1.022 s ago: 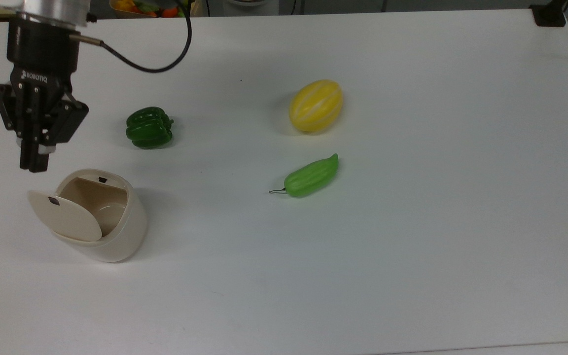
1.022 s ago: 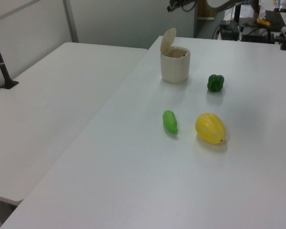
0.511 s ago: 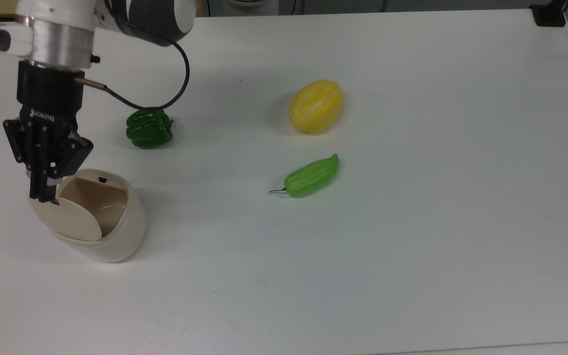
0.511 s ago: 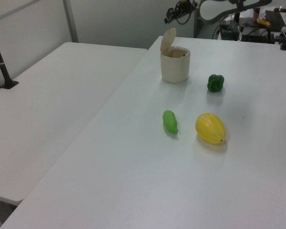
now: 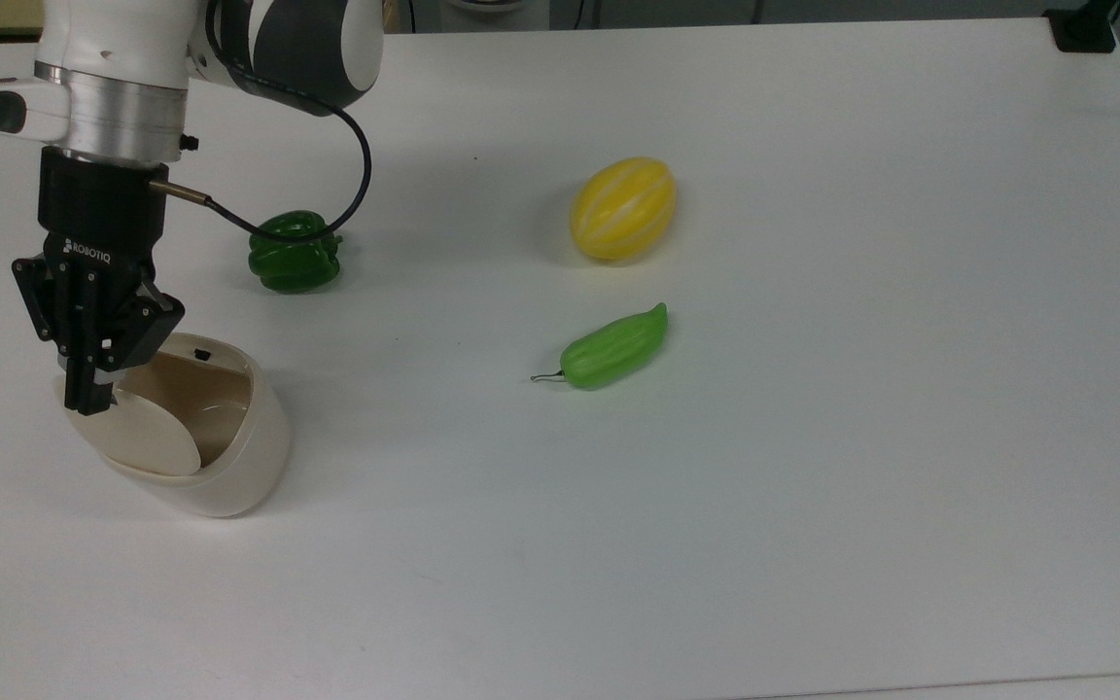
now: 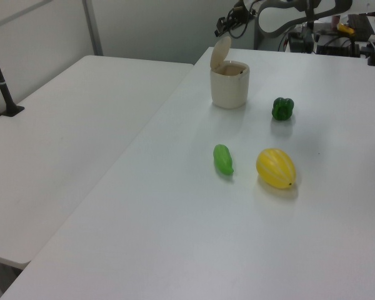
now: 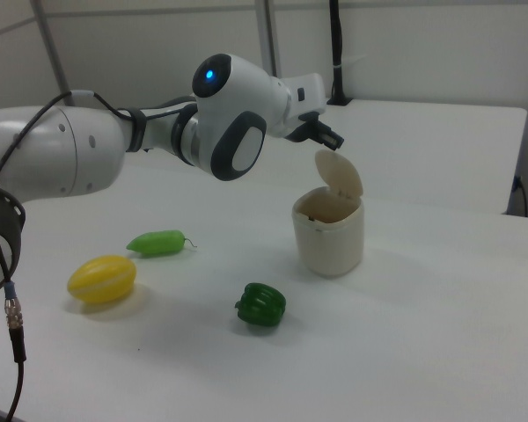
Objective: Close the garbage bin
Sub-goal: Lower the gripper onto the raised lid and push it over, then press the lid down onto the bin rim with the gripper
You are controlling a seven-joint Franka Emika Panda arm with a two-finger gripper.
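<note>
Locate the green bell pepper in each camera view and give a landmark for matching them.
Top view: green bell pepper upper left of centre, under the cable.
Left view: upper right.
Right view: bottom centre.
Shared landmark: the open garbage bin, the pepper's nearest neighbour in all three views.

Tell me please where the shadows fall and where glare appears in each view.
Top view: soft shadows lie to the top view's left of the yellow melon and the green pepper. Left view: faint shadows sit under the melon. Right view: a glossy highlight shines on the robot arm, and the garbage bin casts only a weak shadow.
</note>
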